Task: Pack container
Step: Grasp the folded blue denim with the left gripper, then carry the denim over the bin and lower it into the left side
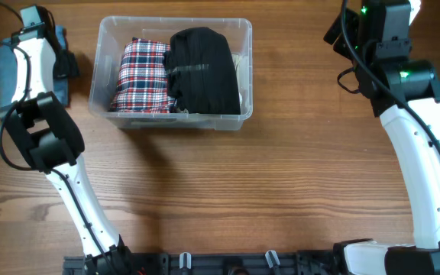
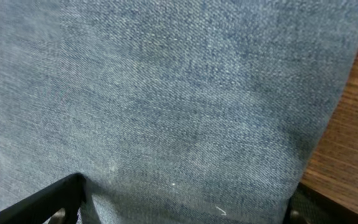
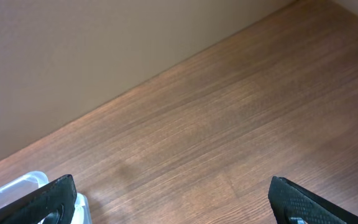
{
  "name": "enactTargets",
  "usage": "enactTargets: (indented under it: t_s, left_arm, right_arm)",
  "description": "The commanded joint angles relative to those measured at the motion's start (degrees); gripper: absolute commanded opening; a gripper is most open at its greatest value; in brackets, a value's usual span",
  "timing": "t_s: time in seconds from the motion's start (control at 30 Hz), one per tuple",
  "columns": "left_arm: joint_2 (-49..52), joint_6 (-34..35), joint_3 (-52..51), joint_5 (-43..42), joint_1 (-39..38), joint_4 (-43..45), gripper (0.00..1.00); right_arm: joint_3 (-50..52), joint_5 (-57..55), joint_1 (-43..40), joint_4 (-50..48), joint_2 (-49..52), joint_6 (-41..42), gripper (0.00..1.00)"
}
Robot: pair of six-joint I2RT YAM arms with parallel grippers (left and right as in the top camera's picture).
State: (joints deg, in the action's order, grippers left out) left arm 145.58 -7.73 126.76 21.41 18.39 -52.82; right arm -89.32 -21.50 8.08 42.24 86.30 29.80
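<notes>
Seeing container (image 1: 173,122) upper centre-left of overhead frame, flat on surface (image 1: 281,176), top open. Already loaded w/ 2 folded items side by side and touching: plaid garment (image 1: 142,76) in frame-left half, black garment (image 1: 202,70) in frame-right half. Looks fairly full.

At upper left of overhead frame: left end effector (image 2: 185,208) hanging close over denim garment (image 2: 179,93), near container's frame-left wall. Fingers (image 2: 55,196) spread out to both bottom corners of wrist view, denim filling everything between, not pinching yet. Reads as lined up for a grab: wide spread to straddle thick fabric, close in to bite several layers at once.

At upper right of overhead frame: right end effector (image 3: 173,202), well apart from container. Also spread wide, nothing between, only bare wood below plus a container corner at lower left of wrist view. Prob. held out there to keep the lane clear for the left arm.

Est. step: picking denim as next item in. Est. progress: past halfway. Risks: tight fit on top of existing pile, fold opening up on lift.
</notes>
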Motion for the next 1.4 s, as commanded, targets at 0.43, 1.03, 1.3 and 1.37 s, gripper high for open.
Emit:
enactTargets:
  t_s: [0.43,1.03,1.3,1.37]
  left_arm:
    - [-3.82,11.87,0.02,7.93,0.72,-3.63,0.04]
    - [-44.57,3.91,0.0,-58.69,-7.85,-23.08,0.04]
    - [-38.38,6.97,0.0,-41.29,-14.8,-27.71,0.04]
    - [-37.92,6.95,0.0,-36.35,-14.8,-28.65,0.04]
  right_arm:
    - [0.17,-0.98,0.15,-0.13,0.5,0.59,1.0]
    - [0.17,-0.98,0.15,-0.13,0.5,0.59,1.0]
    - [0.17,-0.98,0.15,-0.15,0.5,0.59,1.0]
    - [0.17,-0.98,0.15,-0.13,0.5,0.59,1.0]
